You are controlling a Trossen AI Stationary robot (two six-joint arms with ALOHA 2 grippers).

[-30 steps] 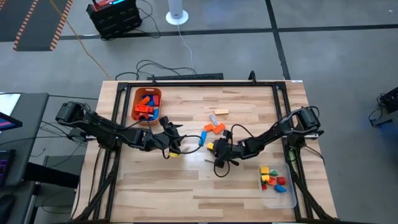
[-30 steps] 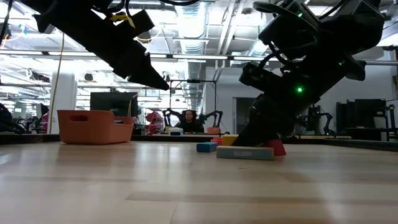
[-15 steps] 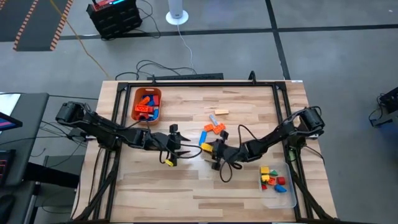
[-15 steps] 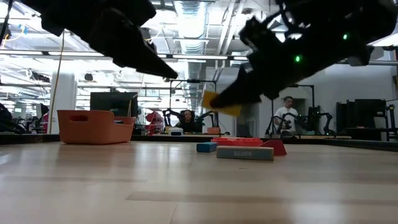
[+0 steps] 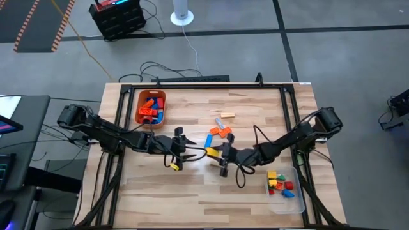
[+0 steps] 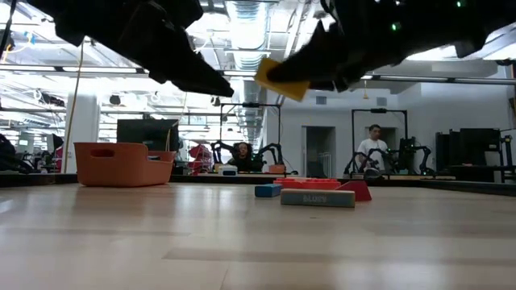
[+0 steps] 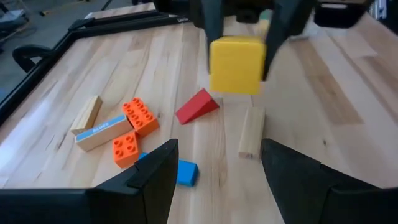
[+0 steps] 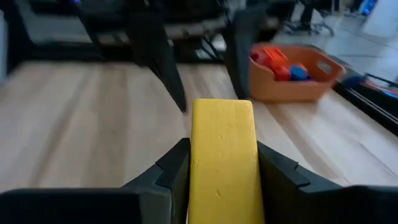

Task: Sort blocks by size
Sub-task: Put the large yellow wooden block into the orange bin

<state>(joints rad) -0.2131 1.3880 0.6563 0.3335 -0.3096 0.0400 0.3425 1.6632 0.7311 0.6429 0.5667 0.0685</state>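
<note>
Right hand (image 8: pixel 221 180) is clamped on a yellow block (image 8: pixel 222 155), lifted clear of the counter (image 5: pixel 255 108) near its middle. Left hand (image 7: pixel 217 168) hovers just beside, fingers apart and empty. Judging it a big block, carry it level to the orange bin (image 5: pixel 151 107) before letting go.

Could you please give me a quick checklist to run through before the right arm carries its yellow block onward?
1. Grip: right end effector shut on the yellow block - ok.
2. Block lifted off the table in the low view - ok.
3. Left end effector open, empty, facing the held block closely - not ok for a straight pass.
4. Tray has bare room - ok.
5. Bin away from the right arm - ok.
6. Loose blocks below the arm, clearance - ok.
</note>
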